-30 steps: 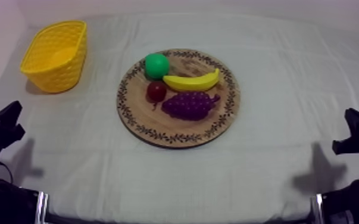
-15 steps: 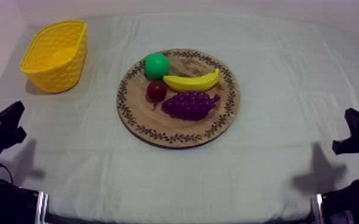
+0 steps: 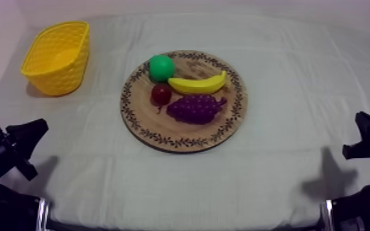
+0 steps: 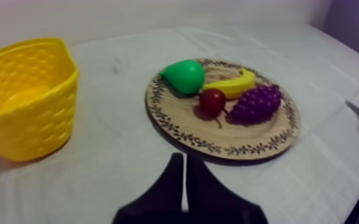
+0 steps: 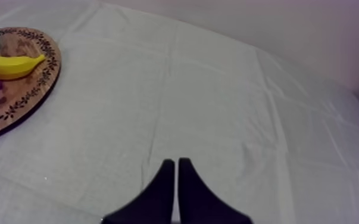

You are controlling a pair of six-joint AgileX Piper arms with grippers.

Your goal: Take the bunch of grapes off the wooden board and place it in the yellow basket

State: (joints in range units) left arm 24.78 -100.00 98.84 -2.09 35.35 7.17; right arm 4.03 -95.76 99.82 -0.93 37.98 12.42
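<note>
The purple bunch of grapes (image 3: 194, 108) lies on the round wooden board (image 3: 181, 142), at its near side. The yellow basket (image 3: 57, 56) stands at the far left of the table. My left gripper (image 3: 35, 130) sits low at the left edge, well short of the board. In the left wrist view its fingers lie together as a narrow wedge (image 4: 183, 159), shut on nothing, pointing between the basket (image 4: 24, 98) and the grapes (image 4: 256, 103). My right gripper (image 3: 368, 132) rests low at the right edge, its wedge (image 5: 175, 162) shut over bare cloth.
A banana (image 3: 197, 84), a green pear (image 3: 161, 67) and a small red fruit (image 3: 161, 94) share the board, all just behind or left of the grapes. Open cloth lies between board and basket.
My left gripper has swung to the right and a little nearer the table's middle. The right arm and the fruit have not moved.
</note>
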